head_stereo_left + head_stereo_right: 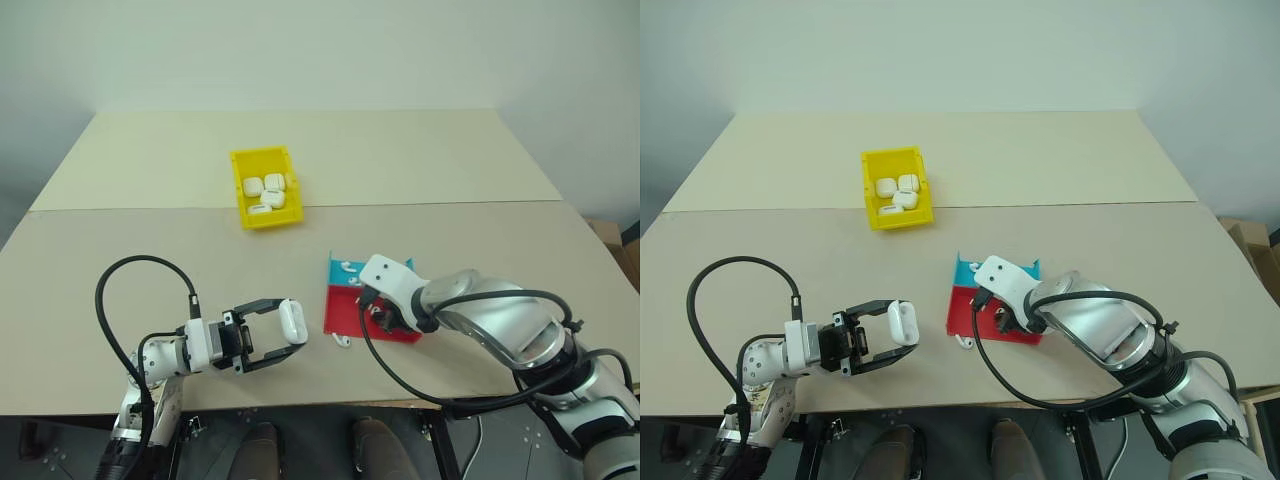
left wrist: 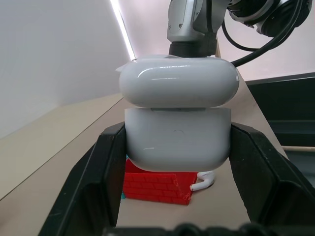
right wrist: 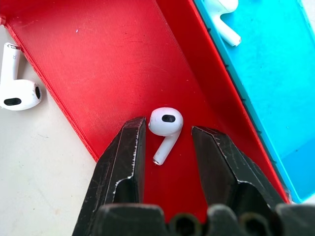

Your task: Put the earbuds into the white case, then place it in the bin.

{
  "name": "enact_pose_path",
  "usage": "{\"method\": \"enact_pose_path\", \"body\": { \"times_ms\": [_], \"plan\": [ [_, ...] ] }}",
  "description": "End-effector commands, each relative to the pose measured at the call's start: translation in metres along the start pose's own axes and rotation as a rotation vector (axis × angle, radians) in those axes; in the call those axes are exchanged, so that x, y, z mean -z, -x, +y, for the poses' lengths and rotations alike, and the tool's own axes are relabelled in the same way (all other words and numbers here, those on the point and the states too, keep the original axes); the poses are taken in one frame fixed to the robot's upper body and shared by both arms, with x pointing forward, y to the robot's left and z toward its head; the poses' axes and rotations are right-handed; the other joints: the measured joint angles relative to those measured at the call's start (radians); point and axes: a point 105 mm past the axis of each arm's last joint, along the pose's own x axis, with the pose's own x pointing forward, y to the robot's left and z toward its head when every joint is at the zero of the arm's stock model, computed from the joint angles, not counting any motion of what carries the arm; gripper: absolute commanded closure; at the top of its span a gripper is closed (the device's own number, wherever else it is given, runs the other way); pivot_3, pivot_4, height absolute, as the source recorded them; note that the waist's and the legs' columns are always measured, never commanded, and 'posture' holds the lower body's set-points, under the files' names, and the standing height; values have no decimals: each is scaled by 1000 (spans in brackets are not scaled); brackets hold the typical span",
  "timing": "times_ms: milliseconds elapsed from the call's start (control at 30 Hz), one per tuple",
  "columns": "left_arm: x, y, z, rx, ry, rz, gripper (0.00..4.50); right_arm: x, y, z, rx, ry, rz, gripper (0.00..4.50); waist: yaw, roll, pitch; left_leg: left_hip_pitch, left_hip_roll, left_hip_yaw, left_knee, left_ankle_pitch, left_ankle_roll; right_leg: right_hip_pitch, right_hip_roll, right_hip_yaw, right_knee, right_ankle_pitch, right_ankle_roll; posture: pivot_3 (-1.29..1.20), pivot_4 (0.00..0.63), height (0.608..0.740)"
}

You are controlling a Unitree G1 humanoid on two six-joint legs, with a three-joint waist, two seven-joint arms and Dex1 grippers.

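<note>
My left jaws [image 1: 283, 335] clamped on white case [image 1: 292, 320], lid ajar. My right jaws [image 3: 167, 135] part open, straddling earbud [image 3: 165, 125] on red half of tray [image 3: 98, 54], not touching it. Second earbud [image 3: 17, 86] on bench [image 1: 150, 250] just beside tray; third [image 3: 224, 19] on blue half. Yellow bin [image 1: 264, 187] well beyond both jaws, holding other cases.
</note>
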Motion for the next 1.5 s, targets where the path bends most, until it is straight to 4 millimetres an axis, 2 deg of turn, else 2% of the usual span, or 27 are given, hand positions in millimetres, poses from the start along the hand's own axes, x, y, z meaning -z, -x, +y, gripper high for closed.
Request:
{"method": "enact_pose_path", "body": {
  "times_ms": [33,467,567,633,1100,1200,1367,1500],
  "plan": [
    [-7,-3,-1,15,-44,-9,1692,-5,3,2,-2,30,-34,2632,0,0,0,0,0,0,0,0,0,0,0,0,0,0,0,0,150,740],
    [-4,-2,-3,13,-47,8,1692,-2,1,1,6,53,-26,2632,0,0,0,0,0,0,0,0,0,0,0,0,0,0,0,0,150,740],
    [-4,-2,-2,12,-49,11,1692,-2,0,1,8,70,-25,3164,0,0,0,0,0,0,0,0,0,0,0,0,0,0,0,0,150,740],
    [-3,-2,-2,11,-49,15,1692,-1,0,1,8,75,-22,3762,0,0,0,0,0,0,0,0,0,0,0,0,0,-1,1,0,150,740],
    [-6,-2,0,-2,-48,-2,1692,-3,4,-1,27,82,-39,3762,0,0,0,0,0,0,-1,0,0,0,0,0,-1,-1,1,0,150,740],
    [-11,-6,4,-12,-40,-32,1692,-9,22,-6,47,92,-93,3762,2,0,0,-1,0,0,-1,0,0,-1,0,0,-1,-1,1,0,150,740],
    [-28,-16,13,1,-5,-103,1692,-38,91,-21,45,48,-365,3762,5,0,0,-7,0,-1,-1,0,0,-6,0,0,-1,0,1,0,150,740],
    [-52,-31,28,32,35,-174,1692,-67,153,-25,18,109,-712,3762,5,0,0,-7,0,-1,-1,0,0,-6,0,-1,-1,0,1,0,150,740]
  ]
}}
